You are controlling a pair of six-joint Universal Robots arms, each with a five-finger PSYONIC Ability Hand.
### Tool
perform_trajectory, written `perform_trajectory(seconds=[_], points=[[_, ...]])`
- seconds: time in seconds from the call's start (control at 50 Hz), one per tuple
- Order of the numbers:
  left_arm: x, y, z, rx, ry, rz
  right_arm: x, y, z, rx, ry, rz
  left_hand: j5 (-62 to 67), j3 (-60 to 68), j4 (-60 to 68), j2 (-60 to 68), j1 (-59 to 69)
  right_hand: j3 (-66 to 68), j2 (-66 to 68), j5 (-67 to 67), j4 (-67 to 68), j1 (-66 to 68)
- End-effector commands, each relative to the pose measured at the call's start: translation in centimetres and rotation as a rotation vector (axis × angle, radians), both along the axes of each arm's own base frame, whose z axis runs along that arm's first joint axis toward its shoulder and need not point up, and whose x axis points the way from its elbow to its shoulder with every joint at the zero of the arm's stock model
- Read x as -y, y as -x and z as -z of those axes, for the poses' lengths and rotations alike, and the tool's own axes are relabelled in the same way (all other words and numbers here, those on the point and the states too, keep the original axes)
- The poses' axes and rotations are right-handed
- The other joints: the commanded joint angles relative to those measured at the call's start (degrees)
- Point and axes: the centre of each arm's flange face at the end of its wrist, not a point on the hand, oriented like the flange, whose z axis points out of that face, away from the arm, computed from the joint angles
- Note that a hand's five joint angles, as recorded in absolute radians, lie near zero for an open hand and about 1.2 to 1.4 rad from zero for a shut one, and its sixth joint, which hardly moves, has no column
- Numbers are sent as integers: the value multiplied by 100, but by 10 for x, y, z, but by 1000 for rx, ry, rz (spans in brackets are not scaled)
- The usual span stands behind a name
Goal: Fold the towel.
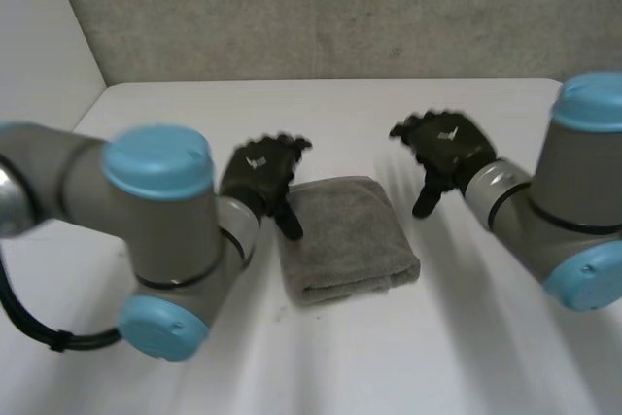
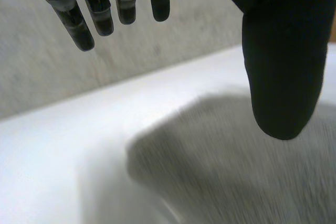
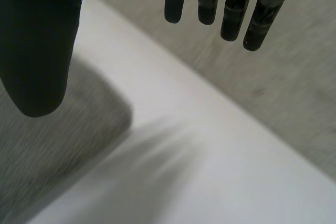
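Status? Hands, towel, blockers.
Folded grey terry towel flat on white table. Black left hand open at its far left corner; black right hand open near its far right corner. Nothing gripped, no blockers seen.

Left arm [image 1: 160, 225]: elbow bent, forearm reaching inward, light-blue caps on joints. Left hand [image 1: 260, 174]: back of hand up, fingers [image 2: 100, 11] straight, side by side, thumb [image 2: 283, 61] extended, wide gap between thumb and fingers. Right arm [image 1: 569, 211]: forearm angled inward toward left hand. Right hand [image 1: 449, 148]: back of hand up, fingers [image 3: 236, 11] straight, slightly fanned, thumb [image 3: 37, 51] stretched out, well apart from fingers. Hands apart from each other.
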Motion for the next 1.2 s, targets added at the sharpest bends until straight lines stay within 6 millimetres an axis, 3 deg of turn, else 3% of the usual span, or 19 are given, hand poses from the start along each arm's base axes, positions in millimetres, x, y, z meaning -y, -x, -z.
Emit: perform_trajectory(seconds=[0.02, 0.04, 0.06, 0.18, 0.28, 0.36, 0.7, 0.86, 1.2], points=[[-1, -45, -92, -74, 105, -113, -16, 17, -70, 152, 134, 99, -73, 121, 119, 130, 46, -231, -350, -355, -353, -64], [-1, -45, -92, -74, 105, -113, -21, 22, -86, 176, 174, 128, -73, 121, 119, 130, 46, -231, -350, -355, -353, -64], [-4, -58, -109, -80, 121, -147, -26, 27, -98, 189, 205, 154, -73, 121, 119, 130, 46, -231, -350, -355, -353, -64], [-26, -86, -146, -90, 153, -196, -40, 39, -126, 206, 286, 218, -123, 71, 69, 80, -5, -231, -350, -355, -353, -64], [-35, -99, -164, -60, 221, -216, -70, 53, -165, 252, 409, 227, -145, 49, 47, 58, -26, -231, -350, -355, -353, -64], [-39, -104, -169, -38, 249, -225, -73, 59, -173, 260, 426, 248, -145, 49, 47, 58, -26, -231, -350, -355, -353, -64], [-29, -118, -165, -20, 255, -353, -65, 53, -145, 200, 298, 229, -145, 49, 47, 58, -26, -231, -350, -355, -353, -64], [-23, -123, -169, -30, 268, -367, -70, 46, -141, 193, 257, 143, -145, 49, 47, 58, -26, -231, -350, -355, -353, -64], [-22, -116, -168, -40, 270, -259, -69, 45, -141, 181, 263, 133, -145, 49, 47, 58, -26, -231, -350, -355, -353, -64]])
